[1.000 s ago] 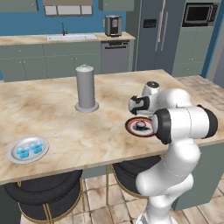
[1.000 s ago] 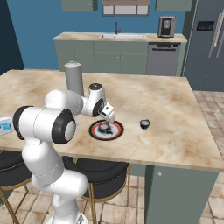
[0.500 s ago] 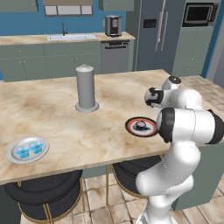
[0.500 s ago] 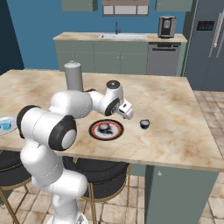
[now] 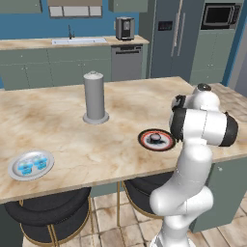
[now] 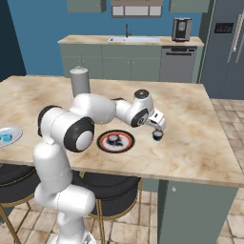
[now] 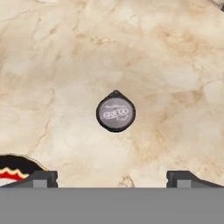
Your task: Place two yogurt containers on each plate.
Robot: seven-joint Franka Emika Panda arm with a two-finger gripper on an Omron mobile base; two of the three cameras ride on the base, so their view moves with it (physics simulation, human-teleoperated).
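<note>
Step in hand: pick of last dark yogurt cup (image 7: 115, 111). Gripper (image 6: 157, 125) spread wide, empty, above cup on bare counter (image 6: 200, 143) just beside red-rimmed plate (image 6: 116, 141), which holds one. Next: descend centred, clamp, lift to plate. Blue pair on silver plate (image 5: 14, 172).

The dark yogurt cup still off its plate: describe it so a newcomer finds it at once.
On the marble island counter, find the black red-rimmed plate near the front edge. Just to its right, on bare marble under the open hand, sits the loose dark cup. Its twin sits on that plate, and the two blue cups lie on the silver plate.
</note>
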